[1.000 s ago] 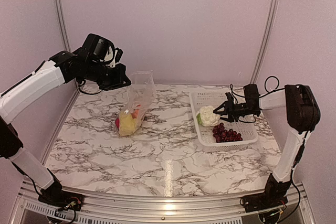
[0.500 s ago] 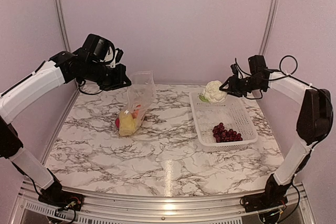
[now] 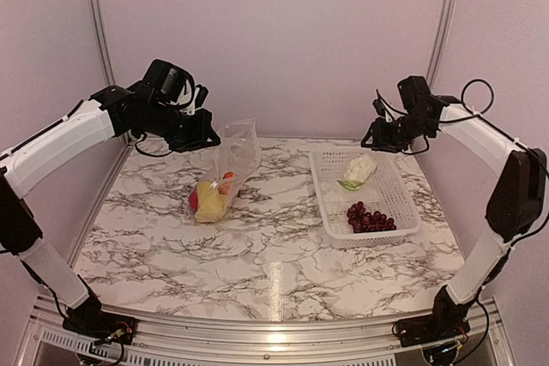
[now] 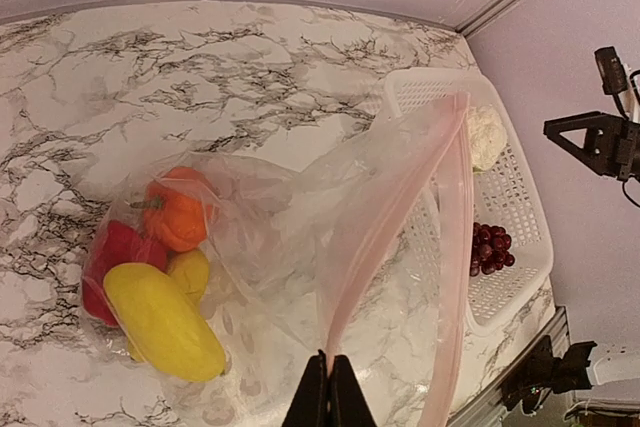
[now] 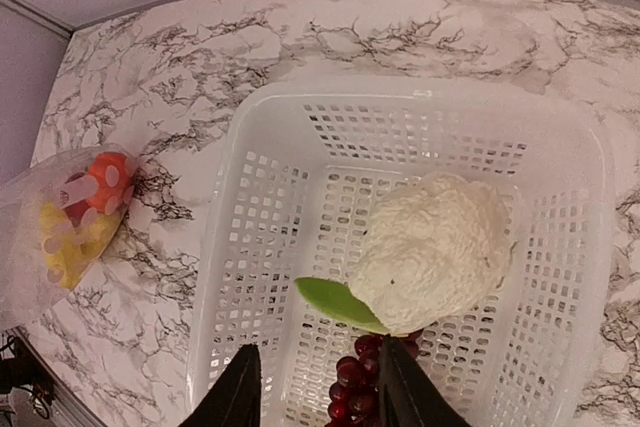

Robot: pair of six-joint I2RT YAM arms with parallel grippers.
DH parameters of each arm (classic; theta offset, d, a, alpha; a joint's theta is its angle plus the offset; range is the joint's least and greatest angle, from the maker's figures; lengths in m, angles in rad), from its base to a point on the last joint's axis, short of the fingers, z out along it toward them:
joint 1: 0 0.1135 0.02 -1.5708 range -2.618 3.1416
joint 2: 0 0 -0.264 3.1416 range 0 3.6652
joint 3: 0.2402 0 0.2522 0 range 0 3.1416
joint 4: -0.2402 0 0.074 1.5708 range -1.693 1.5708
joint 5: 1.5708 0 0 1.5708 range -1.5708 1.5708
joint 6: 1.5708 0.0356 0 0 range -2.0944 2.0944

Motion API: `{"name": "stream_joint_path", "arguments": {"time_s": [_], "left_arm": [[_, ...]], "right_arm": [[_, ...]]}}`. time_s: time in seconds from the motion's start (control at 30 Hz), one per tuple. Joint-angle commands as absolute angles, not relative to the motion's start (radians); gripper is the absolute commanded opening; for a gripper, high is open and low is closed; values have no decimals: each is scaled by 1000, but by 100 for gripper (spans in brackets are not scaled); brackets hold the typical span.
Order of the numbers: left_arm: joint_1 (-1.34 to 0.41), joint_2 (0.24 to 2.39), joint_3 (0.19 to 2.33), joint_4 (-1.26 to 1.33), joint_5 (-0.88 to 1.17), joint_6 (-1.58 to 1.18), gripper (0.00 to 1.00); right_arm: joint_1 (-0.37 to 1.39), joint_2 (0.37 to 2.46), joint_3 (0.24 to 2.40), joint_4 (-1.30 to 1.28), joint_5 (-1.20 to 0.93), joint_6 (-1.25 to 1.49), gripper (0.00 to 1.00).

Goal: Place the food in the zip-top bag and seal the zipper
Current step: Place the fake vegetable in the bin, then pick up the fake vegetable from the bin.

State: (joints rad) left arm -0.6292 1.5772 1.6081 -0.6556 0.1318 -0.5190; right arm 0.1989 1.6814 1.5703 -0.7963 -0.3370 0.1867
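Observation:
My left gripper (image 3: 208,133) (image 4: 328,387) is shut on the zipper (image 4: 390,217) and holds the zip-top bag (image 3: 233,159) (image 4: 290,237) up, its mouth open. A red pepper (image 4: 105,257), an orange fruit (image 4: 175,212) and a yellow piece (image 4: 165,322) sit in the bag's bottom on the table. My right gripper (image 3: 380,141) (image 5: 320,347) is open and empty above the white basket (image 3: 330,212) (image 5: 215,277). The white cauliflower (image 3: 358,169) (image 5: 435,252) with a green leaf is below it in the basket, beside the purple grape bunch (image 3: 371,216) (image 5: 360,377).
The marble table (image 3: 257,255) is bounded by pink walls at the back and sides. The basket stands at the right, the bag left of centre (image 5: 60,227). The other arm's gripper shows at the right edge of the left wrist view (image 4: 600,142).
My right gripper lifted the cauliflower out of the basket, then opened; the cauliflower is back down in the basket. My left gripper shifted the bag slightly right.

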Motion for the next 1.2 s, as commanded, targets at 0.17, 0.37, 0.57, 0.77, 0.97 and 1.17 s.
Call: {"name": "stream_joint_path", "arguments": {"time_s": [0.17, 0.37, 0.57, 0.77, 0.97, 1.17], "left_arm": [[-623, 1614, 1634, -627, 168, -539, 0], [-623, 1615, 1639, -627, 167, -537, 0], [-623, 1599, 1620, -628, 160, -534, 0], [-623, 1592, 1608, -630, 158, -532, 0], [-623, 1593, 1608, -629, 162, -534, 0], [-623, 1579, 1602, -634, 154, -531, 0]], "right_arm": [[206, 1610, 1572, -847, -272, 201, 52], [158, 1633, 1509, -848, -221, 276, 52], [104, 1651, 1407, -801, -213, 335, 69], [77, 1704, 1341, -627, -321, 413, 80], [77, 1787, 1417, -588, -297, 494, 84], [75, 1860, 1467, -570, -255, 567, 84]]}}
